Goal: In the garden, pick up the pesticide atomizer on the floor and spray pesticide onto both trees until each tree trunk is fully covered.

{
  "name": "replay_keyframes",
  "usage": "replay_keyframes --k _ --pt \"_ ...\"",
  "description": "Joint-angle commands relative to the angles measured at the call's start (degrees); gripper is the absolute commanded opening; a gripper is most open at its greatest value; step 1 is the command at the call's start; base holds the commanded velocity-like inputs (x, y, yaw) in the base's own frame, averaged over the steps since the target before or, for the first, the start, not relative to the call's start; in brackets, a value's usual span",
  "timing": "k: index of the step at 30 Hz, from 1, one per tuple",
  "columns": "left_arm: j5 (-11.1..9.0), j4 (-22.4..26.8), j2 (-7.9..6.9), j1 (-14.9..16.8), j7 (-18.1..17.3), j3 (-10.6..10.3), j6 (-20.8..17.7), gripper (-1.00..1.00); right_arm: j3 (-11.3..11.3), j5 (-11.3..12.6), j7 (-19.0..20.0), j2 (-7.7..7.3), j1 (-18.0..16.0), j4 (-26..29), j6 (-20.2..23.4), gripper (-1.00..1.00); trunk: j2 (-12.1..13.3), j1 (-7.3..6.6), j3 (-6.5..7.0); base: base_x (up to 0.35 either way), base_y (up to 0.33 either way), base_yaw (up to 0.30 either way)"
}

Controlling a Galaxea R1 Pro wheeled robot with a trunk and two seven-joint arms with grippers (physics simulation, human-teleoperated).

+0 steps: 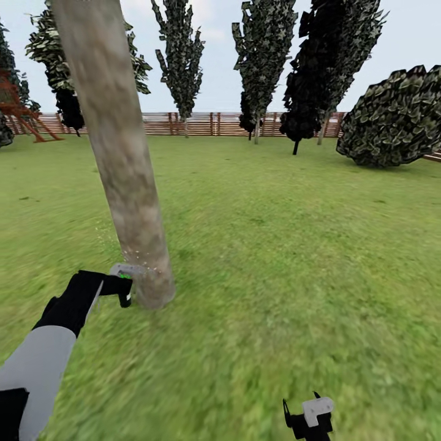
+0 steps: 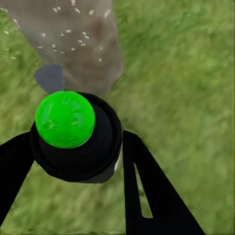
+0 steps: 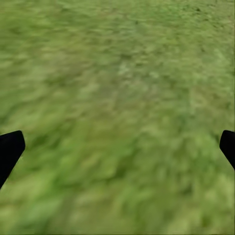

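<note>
Left gripper (image 1: 124, 293) is low at the foot of the tree trunk (image 1: 116, 147), jaws pinching the pesticide atomizer (image 2: 76, 137) from both sides. In the left wrist view the black atomizer body with its green cap (image 2: 65, 119) sits squarely between the two black fingers (image 2: 147, 191), both touching it. Trunk base (image 2: 78, 44) is straight ahead of the jaws, just past the cap, apart from it. Whitish pesticide specks (image 2: 63, 34) scatter over the bark ahead of the jaws; in the head view the same specks (image 1: 138, 254) hang around the lower trunk just above the gripper. The trunk is thick, pale grey-brown and mottled, and leans away up and left out of the head view. Right gripper (image 1: 309, 416) is well apart from the trunk, over bare lawn (image 3: 117, 98), jaws spread wide: its fingertips (image 3: 10, 149) sit at opposite edges of the right wrist view with only grass between them. Background: brown slat fence (image 1: 202, 124), dark cone-shaped trees (image 1: 266, 55), round leafy bush (image 1: 395, 119), and a reddish wooden frame (image 1: 21, 113) at far left.
</note>
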State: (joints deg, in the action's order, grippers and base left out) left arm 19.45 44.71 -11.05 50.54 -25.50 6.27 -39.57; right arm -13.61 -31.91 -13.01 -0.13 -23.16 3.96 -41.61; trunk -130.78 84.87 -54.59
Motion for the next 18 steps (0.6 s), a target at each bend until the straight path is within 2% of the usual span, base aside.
replay_keyframes --k 1,4,6,8,10,13,18 --pt "0.0 0.0 -0.63 0.1 -0.7 0.2 -0.3 -1.0 -0.3 -0.6 -0.3 -0.02 0.0 -0.1 -0.1 1.0 0.0 -0.01 -0.06 0.0 0.0 0.278" --pt "0.1 0.0 -1.6 0.5 -3.4 0.2 -1.4 -1.0 -0.3 -0.6 -0.3 0.02 0.0 0.0 -0.1 1.0 0.0 -0.01 -0.06 0.0 0.0 0.269" --pt "0.2 0.0 -1.07 1.2 -4.8 0.2 -1.8 -1.0 -0.3 -0.6 -0.3 0.08 0.0 0.0 -0.1 1.0 0.0 -0.01 -0.06 0.0 0.0 0.104" --pt "0.2 0.0 -0.86 1.8 -5.2 0.1 -2.0 -1.0 -0.3 -0.6 -0.3 0.0 0.0 0.0 -0.1 1.0 0.0 -0.01 -0.06 0.0 0.0 0.03" --pt "0.4 0.2 -1.46 1.9 -5.3 0.1 -2.1 -1.0 -0.3 -0.6 -0.3 -0.04 0.0 0.0 -0.1 1.0 0.0 -0.01 -0.06 0.0 0.0 0.005" --pt "0.3 0.6 -1.59 1.5 -5.4 0.0 -2.1 -1.0 -0.3 -0.6 -0.3 -0.19 0.0 0.0 -0.1 1.0 0.0 -0.01 -0.06 0.022 -0.007 0.001" --pt "0.4 0.7 -1.02 1.6 -5.4 -0.1 -2.1 -1.0 -0.3 -0.7 -0.3 -0.22 0.0 0.0 -0.1 1.0 0.0 -0.01 -0.06 0.233 -0.113 0.0"
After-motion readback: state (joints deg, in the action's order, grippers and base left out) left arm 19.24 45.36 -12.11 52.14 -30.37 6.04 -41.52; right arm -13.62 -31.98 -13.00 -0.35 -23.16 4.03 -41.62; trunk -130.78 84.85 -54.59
